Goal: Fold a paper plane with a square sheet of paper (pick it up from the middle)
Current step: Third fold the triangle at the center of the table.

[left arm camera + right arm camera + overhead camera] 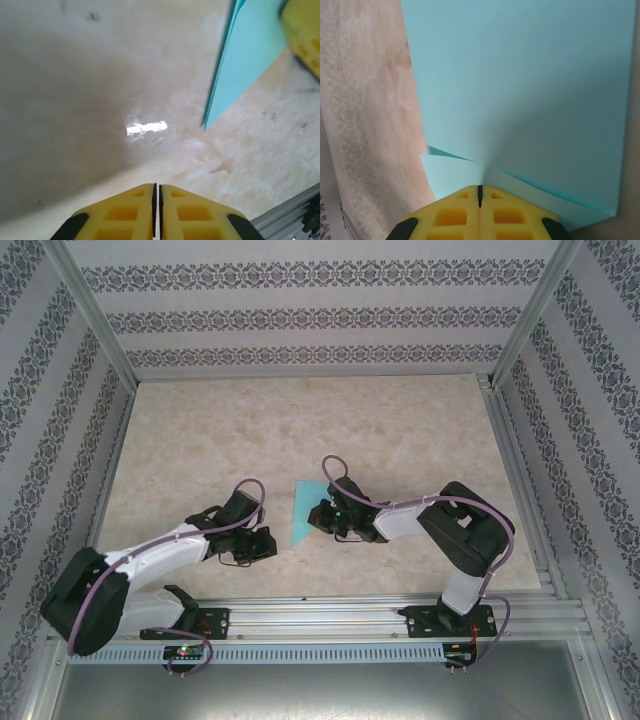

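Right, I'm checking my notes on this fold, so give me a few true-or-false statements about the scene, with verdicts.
1. The right gripper is shut on the sheet of paper. True.
2. The left gripper grips the paper too. False: its jaws are slightly open and hold nothing, and it sits apart from the paper.
3. The paper is red. False: it is turquoise.
4. The table has a pale marbled surface. True.

Marbled table (200, 420) (beige) — folded paper (305, 512) on it.
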{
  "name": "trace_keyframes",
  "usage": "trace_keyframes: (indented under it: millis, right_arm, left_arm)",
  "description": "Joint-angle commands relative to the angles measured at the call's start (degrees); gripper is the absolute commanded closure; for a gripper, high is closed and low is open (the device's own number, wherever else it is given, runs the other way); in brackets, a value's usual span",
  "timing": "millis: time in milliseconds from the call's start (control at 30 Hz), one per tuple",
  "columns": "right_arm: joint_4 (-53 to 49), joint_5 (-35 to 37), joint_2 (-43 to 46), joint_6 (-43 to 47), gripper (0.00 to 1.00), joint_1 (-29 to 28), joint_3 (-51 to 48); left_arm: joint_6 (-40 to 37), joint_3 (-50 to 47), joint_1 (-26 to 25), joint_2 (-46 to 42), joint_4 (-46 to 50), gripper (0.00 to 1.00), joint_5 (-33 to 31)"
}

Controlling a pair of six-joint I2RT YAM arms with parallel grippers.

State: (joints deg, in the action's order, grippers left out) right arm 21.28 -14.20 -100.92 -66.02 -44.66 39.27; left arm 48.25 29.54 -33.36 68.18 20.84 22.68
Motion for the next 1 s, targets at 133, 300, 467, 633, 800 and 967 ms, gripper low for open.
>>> trace_keyframes:
  millis: [133,300,467,633,800,967]
  right_arm:
    - [-6.17,10.15,4.81,-5.93,0.99,-4.64,-4.8]
    - [-12.42,8.82,11.21,0.37,0.92,-3.03,-1.82]
    - [-22.44,11.58,17.98,3.46,0.8,-0.62,-1.15]
    - [-21.18,9.71,22.97,3.95,0.68,3.54,-6.85]
    - [-15.98,4.31,22.12,4.55,0.64,4.44,-8.6]
    - [-9.85,-0.71,16.92,3.44,0.63,4.25,-7.13]
  left_arm:
    - [-0.45,4.58,0.93,0.09,0.22,0.82,-1.2]
    - [-3.64,10.02,0.92,6.74,-3.0,0.81,4.04]
    - [-6.19,13.51,0.84,11.2,-4.1,0.8,8.39]
    - [-6.56,14.88,0.08,15.74,-5.06,0.8,10.36]
    - [-6.42,15.98,-0.9,20.28,-6.15,0.82,9.94]
    - [-6.11,16.72,-0.91,21.52,-5.24,0.84,6.41]
